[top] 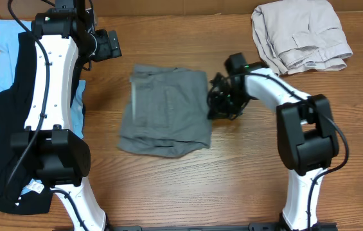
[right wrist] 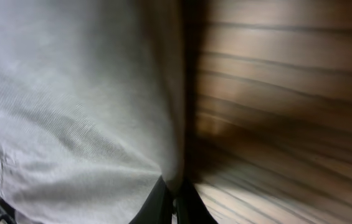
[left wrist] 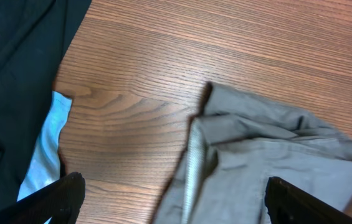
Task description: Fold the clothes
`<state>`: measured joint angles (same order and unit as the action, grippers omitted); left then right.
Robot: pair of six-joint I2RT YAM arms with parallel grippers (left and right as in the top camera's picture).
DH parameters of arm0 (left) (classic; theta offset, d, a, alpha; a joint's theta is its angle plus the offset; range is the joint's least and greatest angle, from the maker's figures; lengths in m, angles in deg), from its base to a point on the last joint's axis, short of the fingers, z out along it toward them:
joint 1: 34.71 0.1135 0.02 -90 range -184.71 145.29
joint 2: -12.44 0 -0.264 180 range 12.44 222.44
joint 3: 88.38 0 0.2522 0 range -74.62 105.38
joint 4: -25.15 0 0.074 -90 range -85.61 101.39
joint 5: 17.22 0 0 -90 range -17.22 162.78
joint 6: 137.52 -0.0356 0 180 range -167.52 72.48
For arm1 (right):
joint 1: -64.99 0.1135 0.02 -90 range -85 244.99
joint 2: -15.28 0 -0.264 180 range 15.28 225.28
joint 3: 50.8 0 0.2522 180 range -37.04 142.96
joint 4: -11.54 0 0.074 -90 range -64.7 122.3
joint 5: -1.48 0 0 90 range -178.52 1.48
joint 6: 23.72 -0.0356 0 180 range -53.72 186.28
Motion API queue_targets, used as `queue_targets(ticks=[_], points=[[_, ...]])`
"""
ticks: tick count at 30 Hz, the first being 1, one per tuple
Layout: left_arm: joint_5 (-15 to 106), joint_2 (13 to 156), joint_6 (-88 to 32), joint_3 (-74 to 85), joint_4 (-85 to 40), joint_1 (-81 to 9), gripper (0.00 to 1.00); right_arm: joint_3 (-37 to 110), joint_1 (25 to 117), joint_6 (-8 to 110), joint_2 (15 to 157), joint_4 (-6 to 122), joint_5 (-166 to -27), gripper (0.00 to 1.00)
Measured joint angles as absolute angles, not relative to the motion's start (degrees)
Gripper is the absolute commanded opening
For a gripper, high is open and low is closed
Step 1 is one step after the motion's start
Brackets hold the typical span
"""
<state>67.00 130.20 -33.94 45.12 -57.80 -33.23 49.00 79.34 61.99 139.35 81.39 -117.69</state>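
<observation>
— Where's the right arm?
— Stretched low over the worktop [top: 168, 192], its right tool [top: 216, 102] clamped tight, pinching the right edge of the shorts [top: 165, 112]
— And the left?
— Raised at the far left, left tool [top: 107, 43] spread wide and holding nothing, the shorts just ahead of it
— Where do the shorts lie?
— Mid-worktop, bunched in a rough square between both arms
— Anything around?
— Beige trousers [top: 300, 35] heaped at the far right, well apart; a black garment [top: 4, 141] over a light-blue garment [top: 4, 45] beneath the left arm
</observation>
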Motion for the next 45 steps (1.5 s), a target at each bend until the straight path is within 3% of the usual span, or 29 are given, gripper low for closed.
queue_targets(ticks=[8, 9, 12, 19, 24, 26, 32, 38, 45], points=[[67.0, 130.2, -33.9, 45.1, -57.7, -33.2, 0.95, 50.0, 69.4, 63.0, 137.1, 87.2, -109.7, 0.04], [67.0, 130.2, -33.9, 45.1, -57.7, -33.2, 0.95, 50.5, 68.2, 63.1, 137.0, 87.4, -108.7, 0.06], [67.0, 130.2, -33.9, 45.1, -57.6, -33.2, 0.95, 53.0, 64.8, 63.0, 137.0, 88.5, -106.1, 0.25], [67.0, 130.2, -33.9, 45.1, -56.4, -33.2, 0.99, 67.5, 62.0, 63.4, 136.8, 97.9, -103.2, 0.43], [67.0, 130.2, -33.9, 45.1, -54.9, -33.1, 1.00, 76.9, 67.7, 63.2, 133.2, 102.6, -102.2, 0.66], [67.0, 130.2, -33.9, 45.1, -54.4, -32.8, 1.00, 78.2, 72.3, 63.2, 131.3, 103.0, -101.8, 0.70], [67.0, 130.2, -33.9, 45.1, -54.1, -30.4, 1.00, 78.4, 89.4, 60.5, 131.2, 100.7, -96.9, 0.98], [67.1, 130.2, -33.9, 45.1, -54.8, -28.7, 1.00, 78.3, 103.2, 54.4, 137.1, 96.2, -87.2, 1.00], [67.9, 130.2, -33.9, 45.1, -55.8, -28.7, 1.00, 78.0, 106.3, 45.3, 146.3, 95.0, -79.5, 1.00]])
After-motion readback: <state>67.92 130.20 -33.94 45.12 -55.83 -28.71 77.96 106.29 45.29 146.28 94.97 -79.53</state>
